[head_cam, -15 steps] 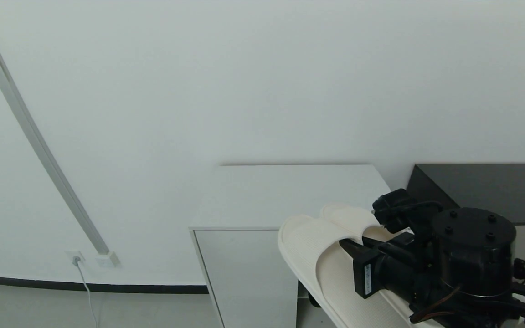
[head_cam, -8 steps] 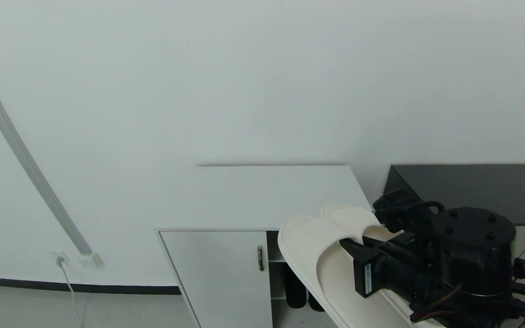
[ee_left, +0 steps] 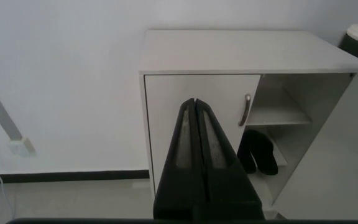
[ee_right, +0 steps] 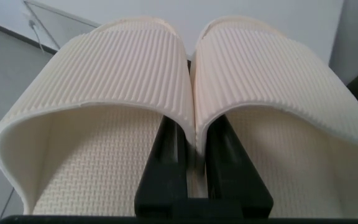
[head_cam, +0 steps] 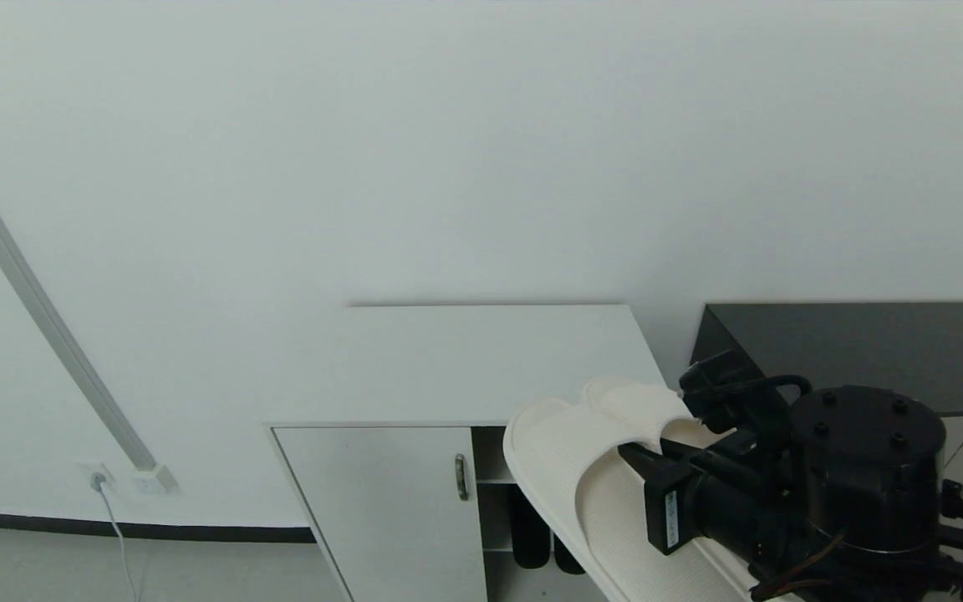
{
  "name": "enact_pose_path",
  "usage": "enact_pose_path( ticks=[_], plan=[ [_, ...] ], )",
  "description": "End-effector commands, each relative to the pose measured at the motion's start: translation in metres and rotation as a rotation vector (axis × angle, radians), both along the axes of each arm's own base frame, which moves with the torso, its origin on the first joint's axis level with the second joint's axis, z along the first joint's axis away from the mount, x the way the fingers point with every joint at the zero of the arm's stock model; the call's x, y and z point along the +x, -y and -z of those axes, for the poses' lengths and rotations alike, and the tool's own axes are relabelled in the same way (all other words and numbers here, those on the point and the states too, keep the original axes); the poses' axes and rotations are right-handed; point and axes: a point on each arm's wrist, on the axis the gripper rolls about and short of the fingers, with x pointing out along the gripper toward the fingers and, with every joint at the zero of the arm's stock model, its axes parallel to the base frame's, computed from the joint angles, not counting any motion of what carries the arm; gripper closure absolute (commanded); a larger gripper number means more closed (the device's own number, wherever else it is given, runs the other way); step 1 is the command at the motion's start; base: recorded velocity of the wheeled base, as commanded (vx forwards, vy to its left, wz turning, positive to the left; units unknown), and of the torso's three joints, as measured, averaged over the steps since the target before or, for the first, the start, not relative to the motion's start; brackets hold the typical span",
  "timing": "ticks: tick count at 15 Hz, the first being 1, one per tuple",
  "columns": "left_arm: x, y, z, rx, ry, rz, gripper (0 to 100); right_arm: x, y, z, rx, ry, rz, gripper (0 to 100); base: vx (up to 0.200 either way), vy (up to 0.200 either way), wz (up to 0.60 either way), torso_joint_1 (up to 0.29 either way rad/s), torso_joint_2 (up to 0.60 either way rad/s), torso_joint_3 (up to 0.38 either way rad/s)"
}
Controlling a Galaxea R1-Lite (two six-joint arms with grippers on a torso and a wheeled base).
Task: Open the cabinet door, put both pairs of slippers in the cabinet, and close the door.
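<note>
- While the cabinet (ee_left: 241, 53) stands open beside its shut door (ee_left: 166, 106), a dark pair (ee_left: 258, 152) of footwear sits in the lower compartment, under the shelf (ee_left: 278, 115).
- The right gripper (ee_right: 194, 130) pinches the cream slippers (ee_right: 129, 74) by their adjoining straps, near the opening.
- The left gripper (ee_left: 195, 102) has its fingers pressed together, holding nothing.
- A white sticker (head_cam: 670, 507) on the right gripper carries print too small to read.

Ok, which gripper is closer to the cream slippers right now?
Right. The right gripper is shut on the cream slippers, its fingers pinching the pair's inner edges together. The left gripper is shut and empty, apart from them, facing the cabinet.
</note>
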Motion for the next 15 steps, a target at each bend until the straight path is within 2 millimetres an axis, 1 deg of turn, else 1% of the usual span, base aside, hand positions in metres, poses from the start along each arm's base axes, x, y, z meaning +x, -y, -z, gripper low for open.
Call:
enact_pose_path(
  ticks=[1,5,11,15],
  plan=[
    [0.0001,0.0,-0.0001,-0.001,0.0,0.0,100,0.0004,0.0002,0.0002,-0.002,0.0,0.003,100,0.0,0.0,0.0,0.0,0.0,0.0],
    [-0.0001,0.0,-0.0005,-0.001,0.001,0.0,100,-0.0012,0.0003,0.0013,-0.005,-0.003,-0.002,100,0.0,0.0,0.0,0.0,0.0,0.0],
    [-0.0001,0.0,-0.0005,-0.004,0.001,0.0,100,-0.0028,0.0016,0.0047,-0.019,-0.01,-0.006,100,-0.2,0.0,0.0,0.0,0.0,0.002],
    [-0.0001,0.0,-0.0005,-0.004,0.001,0.0,100,-0.0021,0.0008,0.0044,-0.01,0.0,-0.005,100,0.0,0.0,0.0,0.0,0.0,0.0]
  ],
)
